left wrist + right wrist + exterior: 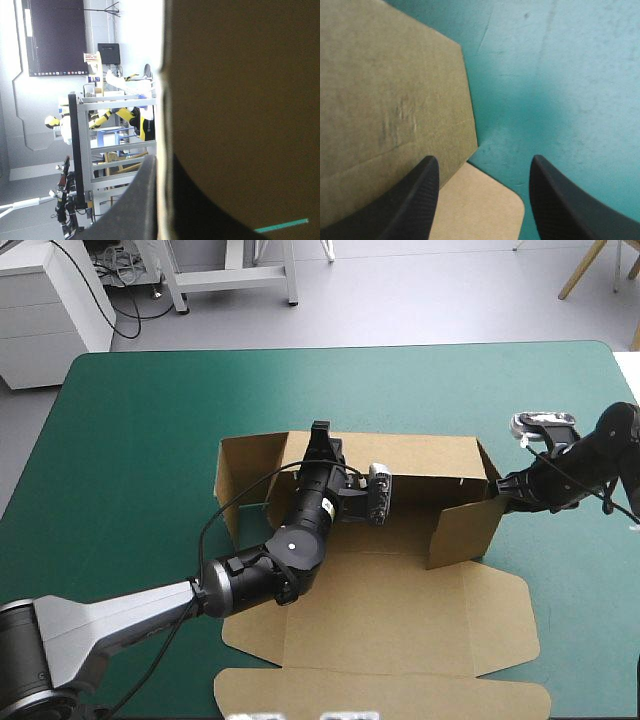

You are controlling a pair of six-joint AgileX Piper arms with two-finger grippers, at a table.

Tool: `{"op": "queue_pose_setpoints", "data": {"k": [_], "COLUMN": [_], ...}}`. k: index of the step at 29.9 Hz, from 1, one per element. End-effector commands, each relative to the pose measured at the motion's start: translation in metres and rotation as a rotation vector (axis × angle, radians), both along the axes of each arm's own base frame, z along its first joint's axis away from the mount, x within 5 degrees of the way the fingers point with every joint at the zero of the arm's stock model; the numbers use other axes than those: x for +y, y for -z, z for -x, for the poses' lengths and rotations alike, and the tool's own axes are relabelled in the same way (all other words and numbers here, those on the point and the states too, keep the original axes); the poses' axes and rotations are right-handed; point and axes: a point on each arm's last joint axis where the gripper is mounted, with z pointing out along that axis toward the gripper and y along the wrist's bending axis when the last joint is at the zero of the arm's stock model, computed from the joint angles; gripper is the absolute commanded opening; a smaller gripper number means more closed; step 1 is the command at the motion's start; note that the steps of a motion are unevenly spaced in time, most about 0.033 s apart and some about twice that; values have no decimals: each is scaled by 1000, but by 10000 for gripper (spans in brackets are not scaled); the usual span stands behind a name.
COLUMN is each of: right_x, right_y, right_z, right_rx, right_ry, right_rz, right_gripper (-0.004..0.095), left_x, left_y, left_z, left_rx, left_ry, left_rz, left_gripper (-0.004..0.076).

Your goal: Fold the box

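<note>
The brown box (pixel 400 610) lies open in the middle of the table, its base and lid flat toward the near edge. Its long back wall (pixel 420 455) stands raised, and so does the right side wall (pixel 462 530). My left gripper (pixel 320 432) reaches over the base and is shut on the back wall's top edge near its left end. In the left wrist view the board (pixel 240 100) runs edge-on between the black fingers (pixel 142 200). My right gripper (pixel 502 484) stands open just outside the right wall's far corner. In its wrist view, the wall (pixel 385 100) is beside one finger and nothing lies between the two fingers (pixel 484 159).
A raised flap (pixel 245 480) stands at the box's left end. Rounded flaps (pixel 505 615) lie flat on the teal-green cover (pixel 130 440) at the box's right and near sides. A rounded flap (pixel 480 205) lies under my right gripper.
</note>
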Motion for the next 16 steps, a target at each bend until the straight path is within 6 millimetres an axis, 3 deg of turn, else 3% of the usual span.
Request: {"op": "queue_pose_setpoints", "data": {"k": [1,8,16], "right_x": [11,22,26], "right_y": [-17,-14,8], "right_z": [13,30,37], "right_rx": [-87,-124,-170], "right_ry": [-30,-118,-321], "right_rz": [-88,-168,-151], "right_gripper": [481,458,458], "left_x": [3,3,1], "left_y": [-24,-24,-24], "left_z": [5,5,6], "left_rx": [-64,-65,-76], "left_ry": [16,22,57], "left_rz": [25,18,-31], "left_gripper": [-10,-10,-10]}}
